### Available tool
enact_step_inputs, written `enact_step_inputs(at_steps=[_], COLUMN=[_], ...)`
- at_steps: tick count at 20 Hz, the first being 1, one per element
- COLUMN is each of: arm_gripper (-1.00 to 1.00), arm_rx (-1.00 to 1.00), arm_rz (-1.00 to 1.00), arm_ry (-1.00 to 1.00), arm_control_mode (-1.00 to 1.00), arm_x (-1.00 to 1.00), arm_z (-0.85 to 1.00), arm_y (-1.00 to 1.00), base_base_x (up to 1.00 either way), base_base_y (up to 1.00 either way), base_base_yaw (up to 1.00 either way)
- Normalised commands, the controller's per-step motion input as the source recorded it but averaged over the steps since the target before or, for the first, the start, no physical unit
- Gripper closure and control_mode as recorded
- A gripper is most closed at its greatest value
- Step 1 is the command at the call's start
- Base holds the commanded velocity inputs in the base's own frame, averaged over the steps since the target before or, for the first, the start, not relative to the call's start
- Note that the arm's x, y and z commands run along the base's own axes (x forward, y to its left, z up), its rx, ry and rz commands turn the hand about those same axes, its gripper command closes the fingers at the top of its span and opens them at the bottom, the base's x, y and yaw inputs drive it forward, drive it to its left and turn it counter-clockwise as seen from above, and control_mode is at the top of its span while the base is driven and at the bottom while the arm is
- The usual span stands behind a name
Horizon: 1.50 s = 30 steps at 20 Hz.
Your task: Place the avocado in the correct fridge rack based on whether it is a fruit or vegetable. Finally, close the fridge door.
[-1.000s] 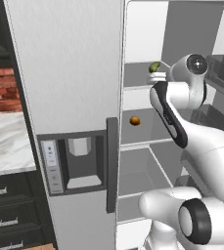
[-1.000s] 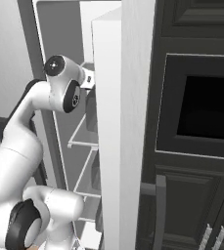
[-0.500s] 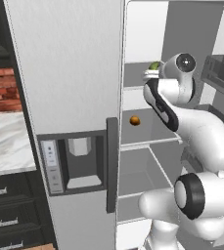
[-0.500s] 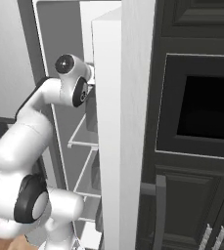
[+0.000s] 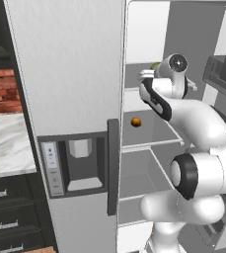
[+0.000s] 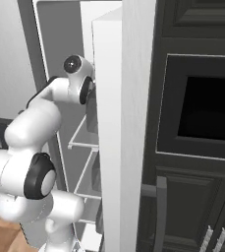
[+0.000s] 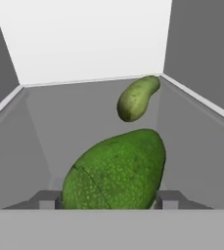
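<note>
In the hand view the gripper (image 7: 108, 200) is closed on the avocado (image 7: 116, 171), its 2 fingertips (image 7: 47, 199) pressed against the fruit's left and right sides. The avocado is large in that view, dark green, glossy and finely speckled, egg-shaped, with a thin seam line across its lower left. It hangs above a grey shelf (image 7: 196, 146) inside the fridge, whose white back wall rises behind. Farther back on the same shelf lies 1 paler green, elongated cucumber (image 7: 135, 98), well apart from the avocado.

From the left base view the arm reaches into the upper part of the open fridge; an orange ball (image 5: 136, 122) sits on the shelf below. The fridge door (image 6: 121, 128) stands open.

Compared with 1 second ago, the arm has swung left, deeper into the compartment, with the wrist now nearer the back wall.
</note>
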Motion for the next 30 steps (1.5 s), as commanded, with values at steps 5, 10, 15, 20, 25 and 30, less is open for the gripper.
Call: enact_step_inputs(at_steps=[5, 10, 15, 20, 25, 30], arm_gripper=[-1.0, -1.0, -1.0, -1.0, -1.0, -1.0], arm_rx=[0.0, 0.0, -0.01, -0.04, -0.07, -0.01], arm_rz=[0.0, 0.0, 0.0, 0.0, 0.0, 0.0], arm_ry=[-0.08, -0.12, -0.1, -0.05, 0.01, 0.01], arm_control_mode=[-1.0, -1.0, -1.0, -1.0, -1.0, -1.0], arm_x=[0.08, -0.01, -0.26, -0.47, -0.95, -1.0], arm_z=[-0.03, 0.06, 0.29, 0.39, 0.08, 0.0], arm_y=[0.0, 0.0, 0.06, 0.12, 0.2, 0.15], base_base_x=[0.0, 0.0, 0.0, 0.0, 0.0, 0.0], base_base_y=[0.0, 0.0, 0.0, 0.0, 0.0, 0.0], base_base_yaw=[0.0, 0.0, 0.0, 0.0, 0.0, 0.0])
